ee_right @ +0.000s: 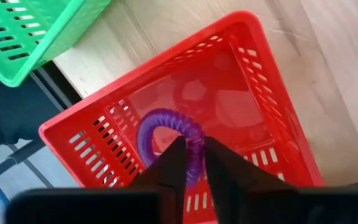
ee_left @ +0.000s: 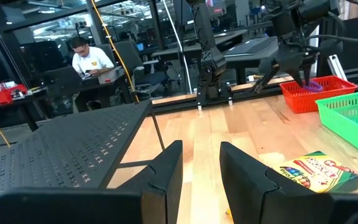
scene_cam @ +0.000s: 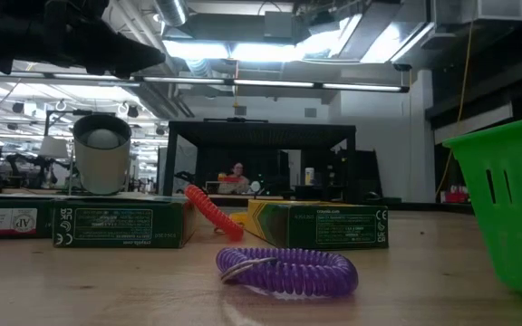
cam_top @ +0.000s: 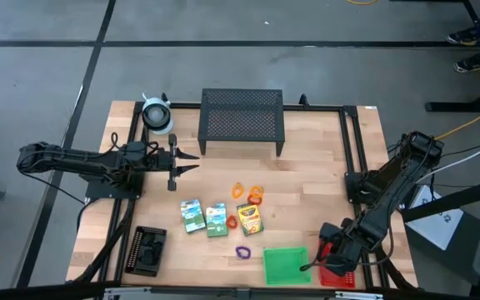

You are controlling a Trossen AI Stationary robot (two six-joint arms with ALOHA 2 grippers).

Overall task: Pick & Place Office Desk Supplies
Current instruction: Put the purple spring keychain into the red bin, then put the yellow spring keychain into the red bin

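My left tool [cam_top: 176,163] hangs at about ten o'clock on the bench [cam_top: 307,187], fingers [ee_left: 166,177] parted with nothing between them, arm stretched level and pointing toward the centre; it waits.

Toward six o'clock lie a purple loop [cam_top: 242,251], some orange loops [cam_top: 255,195], the card boxes [cam_top: 192,215] and the crayon box [cam_top: 249,218]. The loops look light, springy and soft, so I judge a pinch across one coil will hold; the boxes look light and stiff, best taken across their narrow sides.

My right tool [ee_right: 194,155] reaches down into the red tray [ee_right: 263,124] at five o'clock, just beside the green tray [cam_top: 286,265]. Its fingers straddle a second purple loop [ee_right: 160,124] inside the tray; I cannot tell whether they grip it or have let go.
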